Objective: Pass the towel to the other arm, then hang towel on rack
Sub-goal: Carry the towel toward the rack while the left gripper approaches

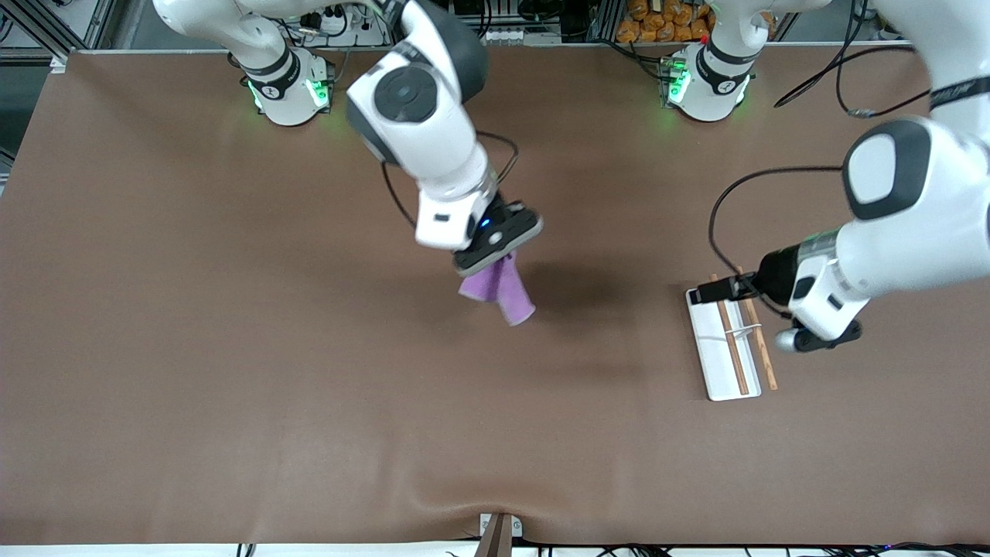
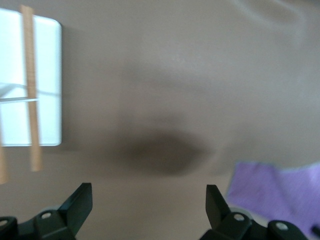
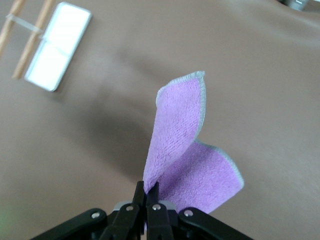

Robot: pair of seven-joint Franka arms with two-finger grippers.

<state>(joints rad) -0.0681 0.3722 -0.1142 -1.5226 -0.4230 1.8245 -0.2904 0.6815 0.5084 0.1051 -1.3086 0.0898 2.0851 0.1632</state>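
My right gripper (image 1: pixel 495 259) is shut on the top edge of the purple towel (image 1: pixel 499 292) and holds it in the air over the middle of the table. In the right wrist view the towel (image 3: pixel 180 130) hangs folded from the closed fingertips of the right gripper (image 3: pixel 148 192). The rack (image 1: pixel 731 344), a white tray with two wooden rods, lies toward the left arm's end of the table. My left gripper (image 1: pixel 708 294) is open and empty over the rack's end farther from the front camera. The left wrist view shows its gripper (image 2: pixel 149 200), the rack (image 2: pixel 30 80) and the towel (image 2: pixel 280 192).
The brown table cover (image 1: pixel 232 348) is bare apart from the rack. Black cables (image 1: pixel 773 178) trail from the left arm over the table near its base. The rack also shows in the right wrist view (image 3: pixel 55 47).
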